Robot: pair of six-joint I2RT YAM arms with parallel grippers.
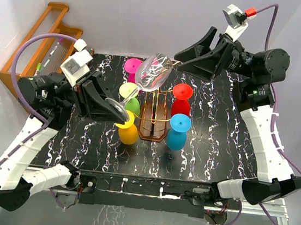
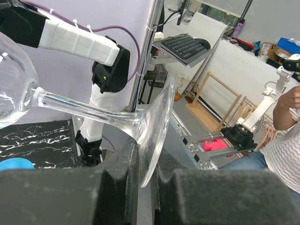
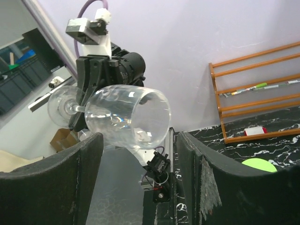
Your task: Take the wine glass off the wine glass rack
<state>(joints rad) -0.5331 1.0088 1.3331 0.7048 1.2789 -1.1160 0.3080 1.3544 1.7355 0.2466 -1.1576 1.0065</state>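
Note:
A clear wine glass (image 1: 154, 72) hangs tilted in the air above the wine glass rack (image 1: 153, 125), which has a dark-brown base and gold wire arms. My left gripper (image 1: 112, 110) is shut on the edge of the glass's foot (image 2: 157, 126), with the stem (image 2: 79, 104) running up to the right. My right gripper (image 1: 176, 59) is open at the bowl's rim. In the right wrist view the bowl (image 3: 129, 117) lies just above and between its spread fingers (image 3: 56, 178), not touching them.
Coloured glasses stand round the rack: pink (image 1: 133, 65), red (image 1: 182, 93), blue (image 1: 178, 131), green (image 1: 133, 106), yellow-orange (image 1: 128, 132). An orange-brown wooden shelf (image 1: 43, 44) leans at the back left, also in the right wrist view (image 3: 258, 93).

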